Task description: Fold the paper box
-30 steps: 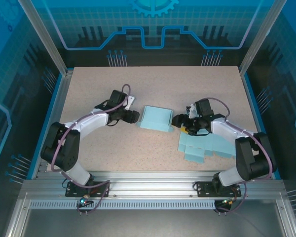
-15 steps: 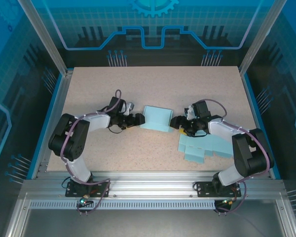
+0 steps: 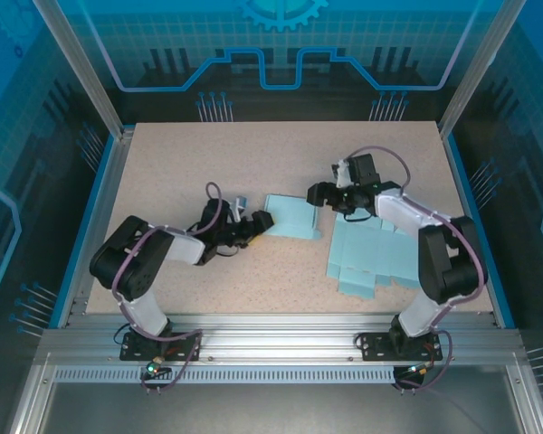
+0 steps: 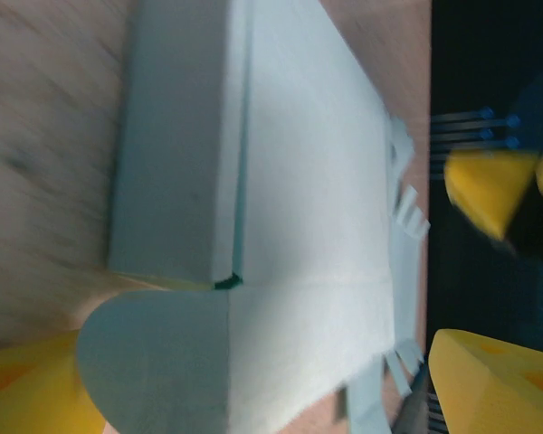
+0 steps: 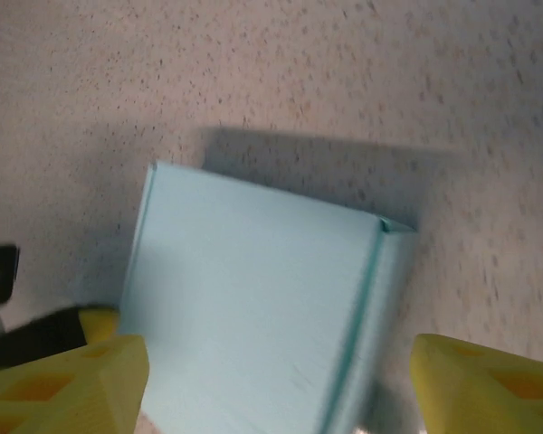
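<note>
I have the left gripper and right gripper spread, flanking the box, probably to steady it.

- Top external: fixed high above the near edge, looking down over the whole worktop.
- Left wrist: very close and low, facing along the paper box.
- Right wrist: near, looking down on the same box from its far side.

One paper box, one pile of flat blue blanks, two robot arms, one table.
</note>
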Controlling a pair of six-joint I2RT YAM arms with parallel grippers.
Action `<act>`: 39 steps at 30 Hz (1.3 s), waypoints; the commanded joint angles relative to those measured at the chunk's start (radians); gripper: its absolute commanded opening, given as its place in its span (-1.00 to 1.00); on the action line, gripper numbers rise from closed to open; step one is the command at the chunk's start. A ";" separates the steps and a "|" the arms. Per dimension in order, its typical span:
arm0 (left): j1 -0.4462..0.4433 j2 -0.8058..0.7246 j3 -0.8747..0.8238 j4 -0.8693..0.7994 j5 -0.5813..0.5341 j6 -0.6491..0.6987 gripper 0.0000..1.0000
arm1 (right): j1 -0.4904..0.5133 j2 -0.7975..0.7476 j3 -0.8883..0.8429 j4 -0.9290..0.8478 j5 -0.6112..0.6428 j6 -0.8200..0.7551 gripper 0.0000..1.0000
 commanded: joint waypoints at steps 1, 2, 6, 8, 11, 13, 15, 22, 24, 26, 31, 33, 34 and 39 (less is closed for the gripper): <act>-0.080 0.074 -0.068 0.051 0.056 -0.185 0.76 | -0.002 0.105 0.082 -0.031 -0.022 -0.063 0.44; -0.083 0.080 -0.077 0.075 0.049 -0.198 0.75 | -0.002 0.134 0.099 -0.028 -0.032 -0.063 0.42; -0.088 0.109 -0.114 0.175 0.016 -0.255 0.73 | 0.001 0.232 0.151 -0.016 -0.058 -0.072 0.37; -0.087 0.119 -0.128 0.205 0.001 -0.273 0.73 | 0.001 0.257 0.164 -0.021 -0.051 -0.083 0.37; -0.088 0.133 -0.135 0.215 -0.013 -0.273 0.73 | 0.002 0.264 0.169 -0.035 -0.021 -0.096 0.38; -0.088 0.142 -0.132 0.215 -0.019 -0.272 0.73 | 0.001 0.263 0.167 -0.042 -0.023 -0.097 0.38; -0.088 0.146 -0.124 0.226 -0.018 -0.269 0.73 | 0.005 0.256 0.162 -0.049 -0.026 -0.094 0.38; -0.095 0.125 -0.056 0.123 -0.023 -0.196 0.67 | 0.016 0.250 0.155 -0.054 -0.011 -0.098 0.38; -0.096 0.119 -0.031 0.050 -0.048 -0.159 0.73 | 0.015 0.260 0.160 -0.055 -0.008 -0.100 0.38; -0.096 0.120 -0.003 -0.010 -0.077 -0.127 0.80 | 0.015 0.272 0.166 -0.055 -0.011 -0.099 0.38; -0.089 0.145 0.089 -0.131 -0.119 -0.066 0.95 | 0.014 0.284 0.171 -0.048 -0.025 -0.096 0.38; -0.077 0.156 0.112 -0.147 -0.132 -0.052 0.95 | 0.013 0.282 0.169 -0.047 -0.025 -0.096 0.38; -0.072 0.158 0.120 -0.148 -0.141 -0.047 0.94 | 0.013 0.283 0.168 -0.046 -0.029 -0.098 0.38; -0.030 0.164 0.173 -0.196 -0.176 0.004 0.87 | 0.014 0.282 0.168 -0.037 -0.046 -0.093 0.38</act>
